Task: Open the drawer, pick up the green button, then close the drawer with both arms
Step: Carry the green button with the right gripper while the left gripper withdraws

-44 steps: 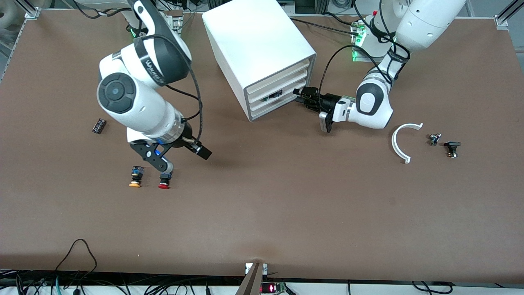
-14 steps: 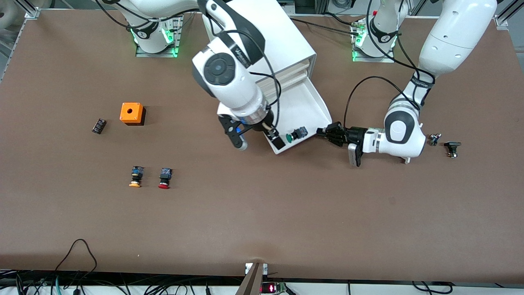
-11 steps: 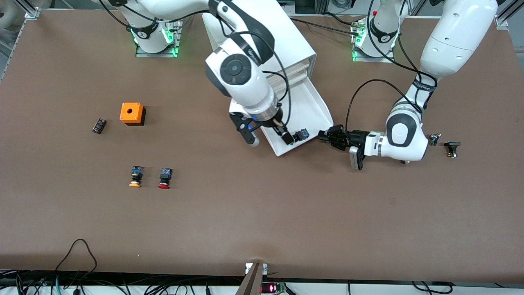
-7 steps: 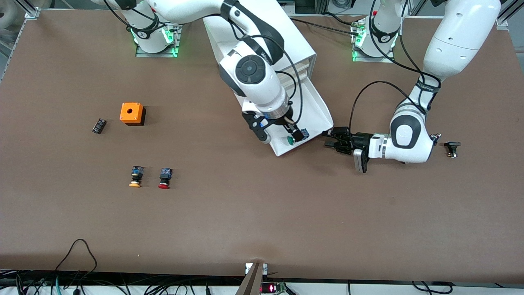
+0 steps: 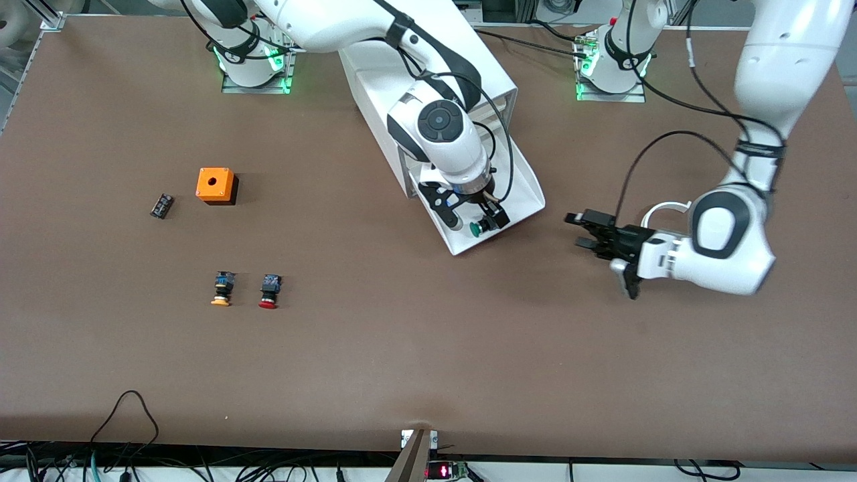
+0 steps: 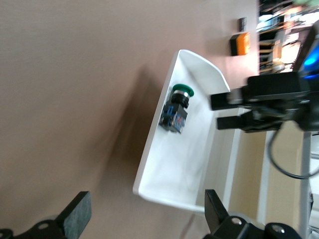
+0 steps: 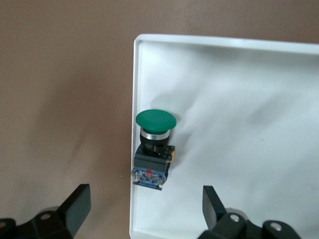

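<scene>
Drawer [image 5: 529, 194] pulled out of white cabinet [image 5: 428, 67], resting at an angle on the bench [image 5: 428, 361]. Button [image 5: 477, 228] lying on its side in the drawer, close to the front wall, green cap pointing toward the right arm's end. Right pincer [image 5: 474, 217] hovering directly over the button, fingers spread wide on either side of it, gripping nothing. Left pincer [image 5: 581, 231] over bare bench toward the left arm's end, well apart from the drawer, fingers wide open and empty, aimed toward the drawer. Orange box [image 5: 215, 185], orange-capped button [image 5: 221, 288] and red-capped button [image 5: 270, 292] lying toward the right arm's end, well apart from the drawer.
</scene>
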